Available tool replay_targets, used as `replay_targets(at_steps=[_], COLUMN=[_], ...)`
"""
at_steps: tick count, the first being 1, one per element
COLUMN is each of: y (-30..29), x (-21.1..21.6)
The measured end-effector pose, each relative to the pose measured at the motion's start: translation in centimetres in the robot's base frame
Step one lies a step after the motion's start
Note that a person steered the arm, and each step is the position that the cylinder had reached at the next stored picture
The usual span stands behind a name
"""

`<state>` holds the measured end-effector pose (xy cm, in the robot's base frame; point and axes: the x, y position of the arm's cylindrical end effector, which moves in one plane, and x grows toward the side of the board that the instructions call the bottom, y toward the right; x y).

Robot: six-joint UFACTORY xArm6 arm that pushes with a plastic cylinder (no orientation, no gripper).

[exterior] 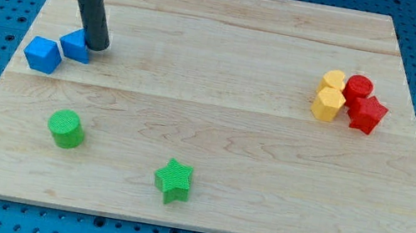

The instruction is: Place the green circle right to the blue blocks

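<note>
Green circle (66, 128) lies toward the view's bottom from my tip (98, 48), which touches 1 of 2 blue blocks (76, 45); no gripper is fitted

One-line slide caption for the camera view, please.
My tip touches the small blue block beside the blue cube; green circle waits below.

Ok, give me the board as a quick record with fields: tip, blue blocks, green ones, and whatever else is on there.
tip: my tip is at the view's upper left, against the right side of the smaller blue block
blue blocks: the smaller one, plus a blue cube just to its lower left
green circle: below the blue blocks, apart from them, not yet to their right
green star: near the view's bottom centre
other blocks: two yellow blocks and two red blocks clustered at the view's right
</note>
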<state>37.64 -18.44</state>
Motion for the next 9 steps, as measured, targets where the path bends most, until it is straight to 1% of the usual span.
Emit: replay_targets(at_steps=[4,5,6,7,8,9], y=[-3.4,2.6,10.5,10.4,5.6,1.4], x=[0.4,4.3,10.4,16.7,20.5,19.5])
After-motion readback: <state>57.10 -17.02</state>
